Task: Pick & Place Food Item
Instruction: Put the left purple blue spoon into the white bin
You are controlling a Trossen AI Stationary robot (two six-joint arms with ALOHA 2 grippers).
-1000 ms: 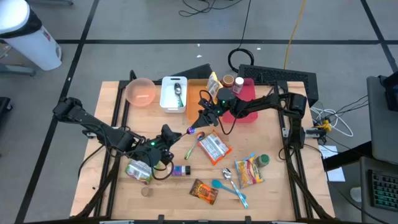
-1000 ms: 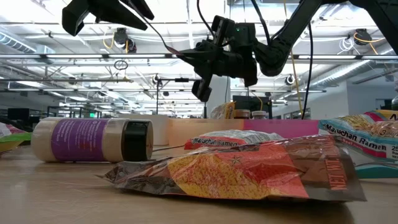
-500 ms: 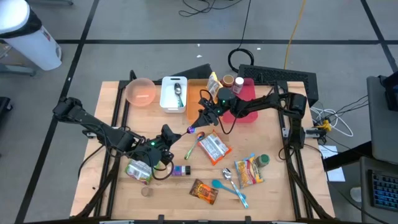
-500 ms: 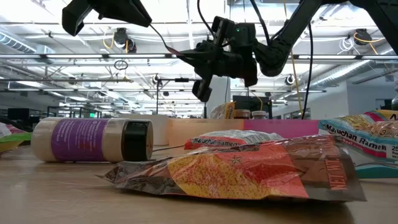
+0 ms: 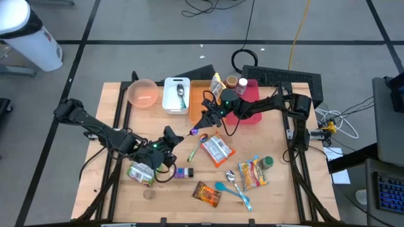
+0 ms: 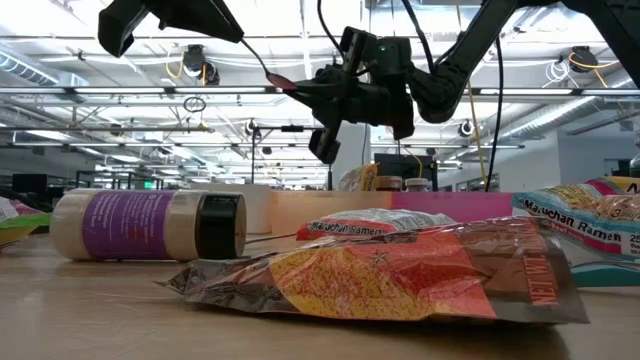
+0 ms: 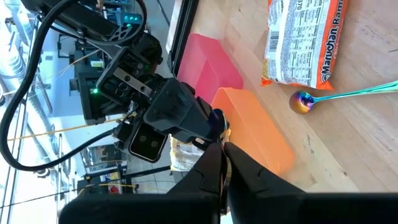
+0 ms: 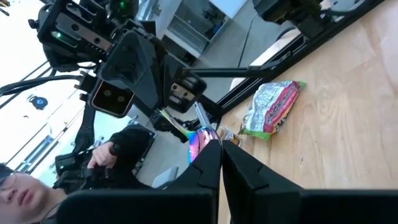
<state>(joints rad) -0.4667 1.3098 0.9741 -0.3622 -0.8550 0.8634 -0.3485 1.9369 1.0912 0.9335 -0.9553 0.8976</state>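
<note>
While raised over the table's middle, left gripper (image 5: 178, 144): fingers pressed together, clamped on the far end of the thin-handled utensil with the iridescent purple head (image 5: 193, 132)
Right gripper (image 5: 201, 124): facing the left one tip to tip, fingers closed on the utensil's shiny head
Utensil in the low view (image 6: 283, 84): slim rod bridging the two grippers, off the table, sloping down from the left gripper (image 6: 225, 20) to the right gripper (image 6: 310, 90)
Utensil in the right wrist view (image 8: 196, 140): rainbow-tinted head lodged at that gripper's fingertips (image 8: 219, 152), yellowish handle running away toward the other arm
Left wrist view: own fingers (image 7: 222, 163) shut in a single line, right arm's gripper close ahead
Food, orange-and-white ramen packet (image 5: 218, 149): flat on the light wooden table (image 5: 271, 195), just below the right gripper in the high view, untouched
Food, red-and-yellow snack bag (image 5: 252, 174): nearer the table's front right, apart from both grippers
Food, crinkled brown-orange foil packet (image 5: 207, 193): at the front edge, filling the low view's foreground (image 6: 400, 275)
Food, green-tinted bag (image 5: 140, 172): under the left arm's wrist
Purple-labelled bottle with black cap (image 6: 150, 225): on its side
Pink round bowl (image 5: 143, 93): back left corner
White rectangular tray (image 5: 168, 98): beside the bowl, metal spoon inside
Teal-handled spoon (image 5: 230, 188): lying between foil packet and snack bag
</note>
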